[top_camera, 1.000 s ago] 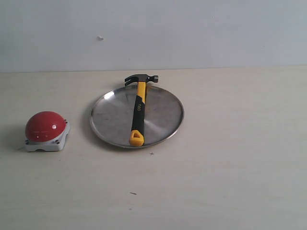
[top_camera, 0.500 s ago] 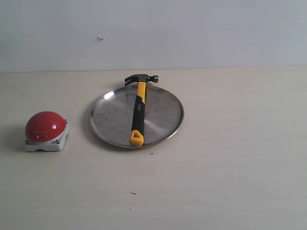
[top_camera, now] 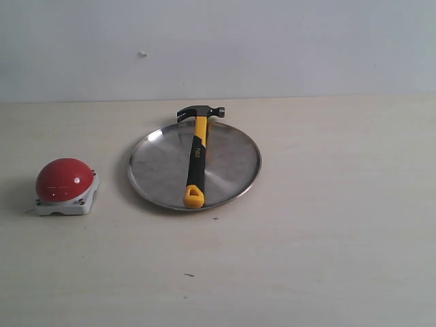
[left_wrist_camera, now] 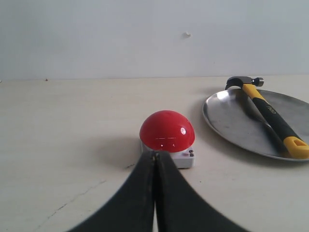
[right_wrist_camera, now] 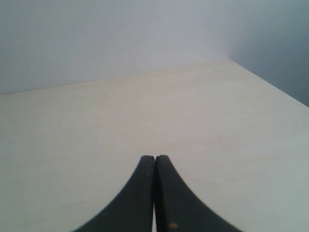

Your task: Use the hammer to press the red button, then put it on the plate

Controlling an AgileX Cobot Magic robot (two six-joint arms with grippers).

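Observation:
The hammer (top_camera: 195,160) lies across the silver plate (top_camera: 157,170), its dark head resting over the far rim and its yellow end near the front rim. The red button (top_camera: 64,180) on its grey base stands to the left of the plate. Neither arm shows in the exterior view. In the left wrist view my left gripper (left_wrist_camera: 155,154) is shut and empty, just short of the red button (left_wrist_camera: 167,130), with the plate (left_wrist_camera: 231,121) and hammer (left_wrist_camera: 270,116) off to one side. My right gripper (right_wrist_camera: 155,157) is shut and empty over bare table.
The light wooden table (top_camera: 327,231) runs back to a plain pale wall. A table corner (right_wrist_camera: 229,60) shows in the right wrist view. Small dark specks (top_camera: 189,275) lie on the tabletop in front of the plate.

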